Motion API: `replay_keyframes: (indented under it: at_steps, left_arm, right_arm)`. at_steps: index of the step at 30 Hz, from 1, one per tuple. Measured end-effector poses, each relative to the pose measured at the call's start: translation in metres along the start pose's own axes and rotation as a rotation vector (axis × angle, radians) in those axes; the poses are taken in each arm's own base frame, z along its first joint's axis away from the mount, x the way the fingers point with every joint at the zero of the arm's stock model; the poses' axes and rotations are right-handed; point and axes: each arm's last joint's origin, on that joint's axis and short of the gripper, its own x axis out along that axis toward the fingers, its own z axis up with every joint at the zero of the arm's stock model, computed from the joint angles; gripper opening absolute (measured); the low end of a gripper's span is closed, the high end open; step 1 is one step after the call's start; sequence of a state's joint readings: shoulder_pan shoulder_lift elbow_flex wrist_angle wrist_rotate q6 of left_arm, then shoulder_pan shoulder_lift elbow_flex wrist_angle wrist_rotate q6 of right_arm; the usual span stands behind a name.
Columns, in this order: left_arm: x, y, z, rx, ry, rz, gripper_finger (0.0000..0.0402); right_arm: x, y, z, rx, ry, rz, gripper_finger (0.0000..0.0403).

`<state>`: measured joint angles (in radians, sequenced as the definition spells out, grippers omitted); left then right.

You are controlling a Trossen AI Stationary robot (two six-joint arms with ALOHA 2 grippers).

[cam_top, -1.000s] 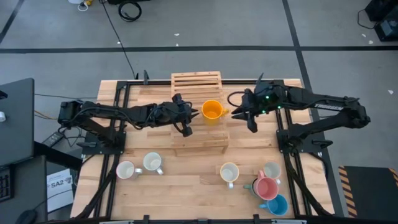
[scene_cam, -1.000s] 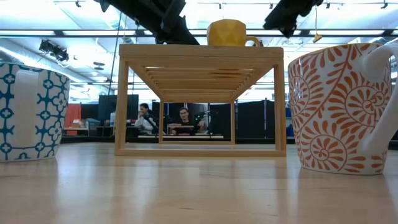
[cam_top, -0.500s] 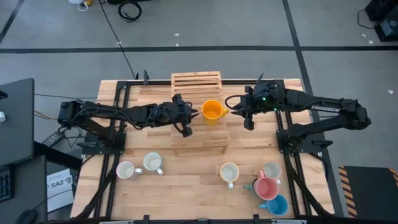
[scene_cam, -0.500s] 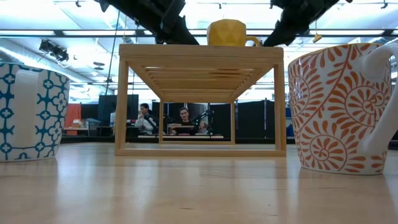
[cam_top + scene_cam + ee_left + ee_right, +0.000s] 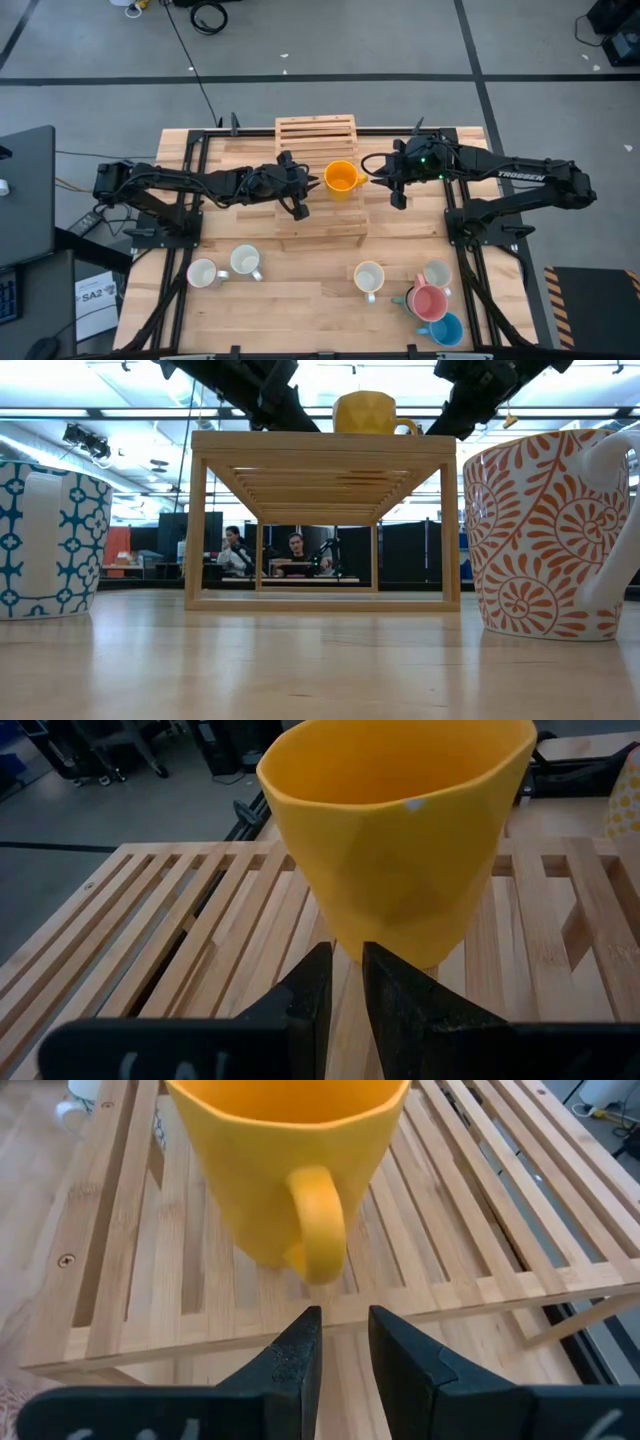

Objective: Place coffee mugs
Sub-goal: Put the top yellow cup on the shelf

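An orange mug (image 5: 341, 177) stands upright on its base on top of a slatted wooden rack (image 5: 315, 127) at the table's middle. Its handle (image 5: 318, 1230) points toward my right gripper. My left gripper (image 5: 345, 958) hovers just left of the mug, low by its base. Its fingers are shut to a thin slit with nothing between them. My right gripper (image 5: 345, 1320) hangs just right of the mug, in line with the handle. It too is shut to a narrow slit and stands a little short of the handle. Both also show in the high view, left gripper (image 5: 305, 190) and right gripper (image 5: 380, 183).
Several more mugs stand along the table's near edge: two white ones (image 5: 225, 267) at the left, a cream one (image 5: 369, 276) in the middle, and white (image 5: 437, 273), pink (image 5: 430, 302) and blue (image 5: 446, 330) ones at the right. The low view shows a blue-patterned mug (image 5: 50, 535) and an orange-patterned mug (image 5: 550, 530) close up.
My right gripper has sunk and come a little toward the orange mug's handle, tipping further downward. Its finger gap is the same. The mug and my left gripper have kept still.
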<state>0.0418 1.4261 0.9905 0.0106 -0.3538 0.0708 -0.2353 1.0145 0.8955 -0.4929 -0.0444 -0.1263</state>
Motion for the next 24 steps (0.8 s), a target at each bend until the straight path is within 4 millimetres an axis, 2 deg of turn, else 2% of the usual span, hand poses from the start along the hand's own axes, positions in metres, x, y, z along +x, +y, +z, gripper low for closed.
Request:
replay_keyframes:
  at_steps: [7,16,24]
  left_arm:
    - [0.0,0.0,0.0,0.0,0.0,0.0,0.0066]
    - [0.0,0.0,0.0,0.001,-0.001,0.0,0.0066]
    - [0.0,0.0,0.0,0.0,-0.001,0.0,0.0066]
  right_arm:
    - [0.0,-0.001,0.0,0.064,0.002,-0.013,0.0104]
    - [0.0,0.001,0.001,0.073,-0.014,0.033,0.0165]
    - [0.015,0.0,0.004,0.07,-0.016,0.033,0.0181]
